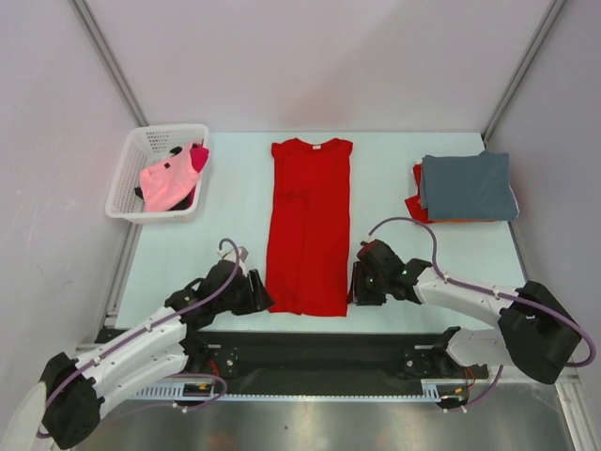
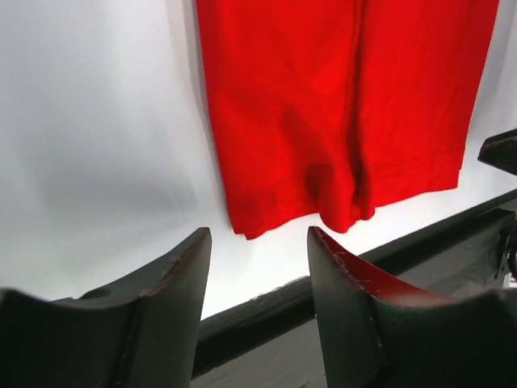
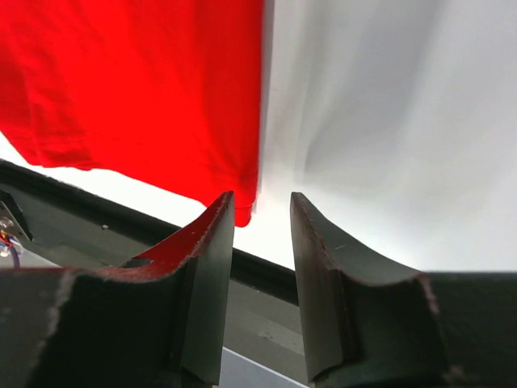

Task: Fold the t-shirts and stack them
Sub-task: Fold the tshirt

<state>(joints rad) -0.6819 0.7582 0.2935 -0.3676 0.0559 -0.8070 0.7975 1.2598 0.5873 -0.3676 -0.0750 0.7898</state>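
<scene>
A plain red t-shirt (image 1: 308, 230) is spread flat and lengthwise in the middle of the pale surface (image 1: 441, 233), with its collar turned to the far side and its hem laid near the front edge. A long, narrow shape is formed by it, and a lengthwise crease is shown in the left wrist view (image 2: 347, 105).

The left hand (image 1: 255, 293) is set low, just beside the left corner of the hem. In its own view the hand (image 2: 258, 242) is seen with its fingers spread well apart. Only bare surface and the dark front edge are shown between them, and nothing is gripped. The hem corner is seen just beyond the fingertips.

The right hand (image 1: 357, 282) is set just beside the right corner of the hem. In the right wrist view the hand (image 3: 262, 206) is parted only narrowly, and white surface is shown in the gap. The corner of the red t-shirt (image 3: 137, 89) is found right at the tip of one finger (image 3: 212, 242), outside the gap; whether it is touched cannot be told. No cloth is clamped.

At the far right a folded grey-blue t-shirt (image 1: 468, 185) is laid on top of a stack, and red and orange cloth (image 1: 414, 202) is shown beneath its left edge. At the far left a white lattice basket (image 1: 127, 183) is placed, and a pink t-shirt (image 1: 167, 180) and a magenta piece (image 1: 199, 156) are contained in it.
</scene>
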